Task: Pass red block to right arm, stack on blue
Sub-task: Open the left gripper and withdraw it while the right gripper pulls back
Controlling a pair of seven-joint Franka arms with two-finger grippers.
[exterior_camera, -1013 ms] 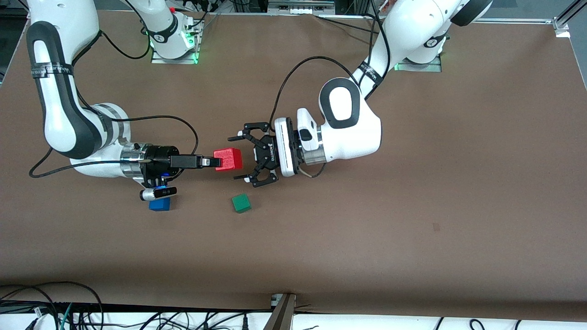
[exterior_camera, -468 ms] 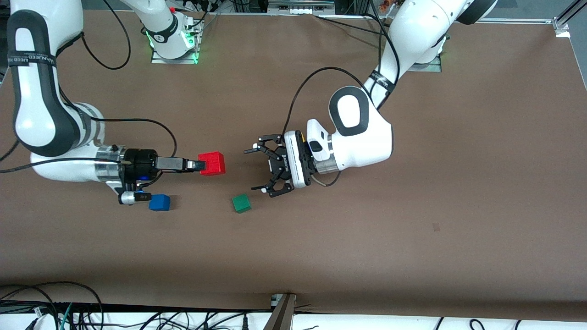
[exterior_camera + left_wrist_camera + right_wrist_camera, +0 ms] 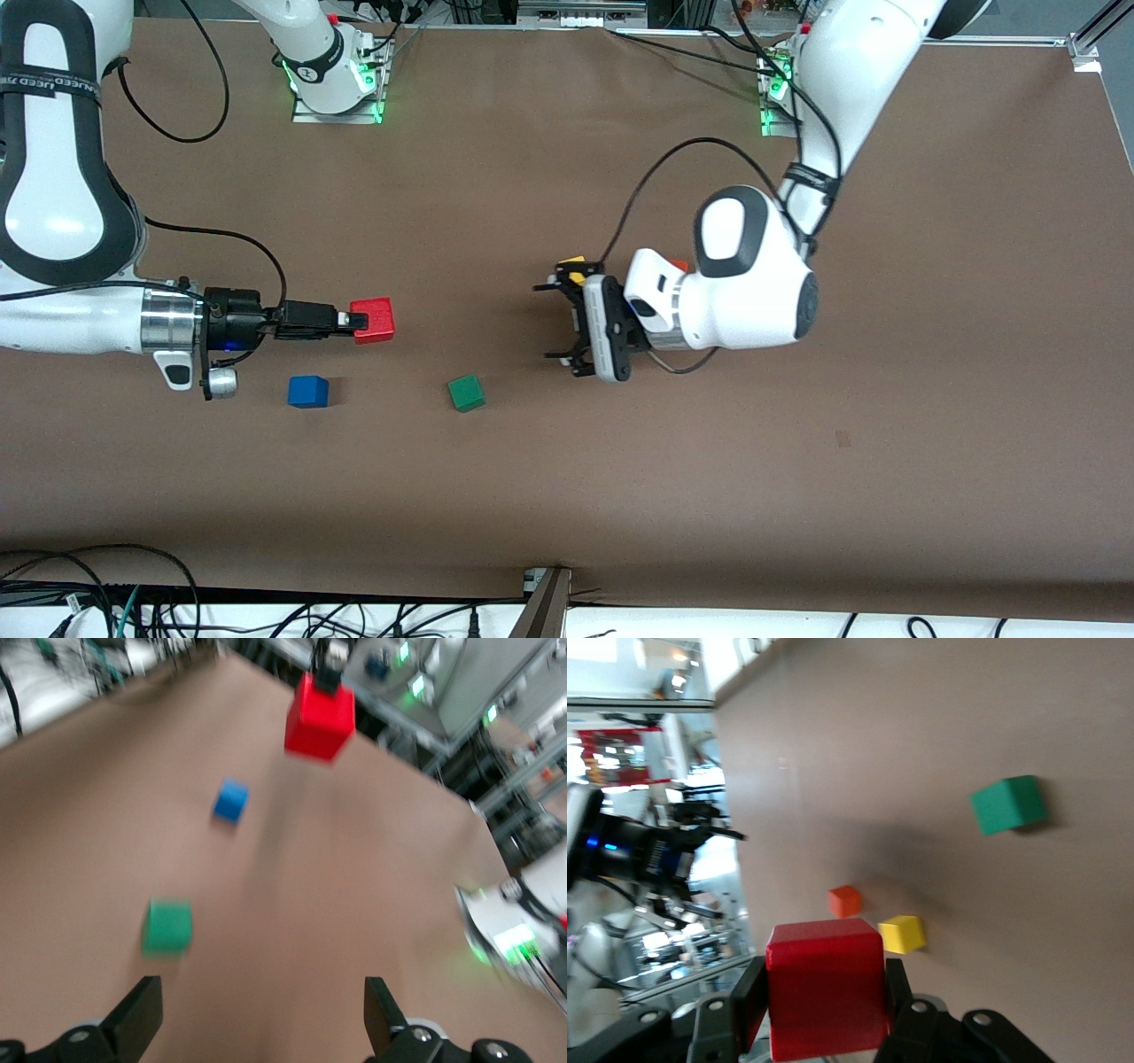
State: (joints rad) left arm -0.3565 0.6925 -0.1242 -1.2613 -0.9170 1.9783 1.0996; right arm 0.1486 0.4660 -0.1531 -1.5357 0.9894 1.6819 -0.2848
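Right gripper (image 3: 353,322) pinches the red block (image 3: 373,320) between its slim black fingers, one on each side face, and holds it above bare table. In the front view the red block shows at about 1 o'clock from the blue block (image 3: 308,391), which rests alone on the surface with nothing on it. Left gripper (image 3: 551,322) hangs over the middle of the table with its linkage fingers spread wide and nothing between them. The green cube (image 3: 466,392) lies at about 8 o'clock from it. A yellow cube (image 3: 574,263) peeks out at 12 o'clock, and a sliver of an orange cube (image 3: 679,264) shows past the wrist.

The table (image 3: 620,496) is covered in a plain matte brown sheet. Green lights glow at both arm bases along its top edge. Black cables trail along the edge nearest the front camera. The right wrist view shows metal framing and bright lamps around the table.

A black band (image 3: 44,84) on the right arm carries white lettering, too small to read.
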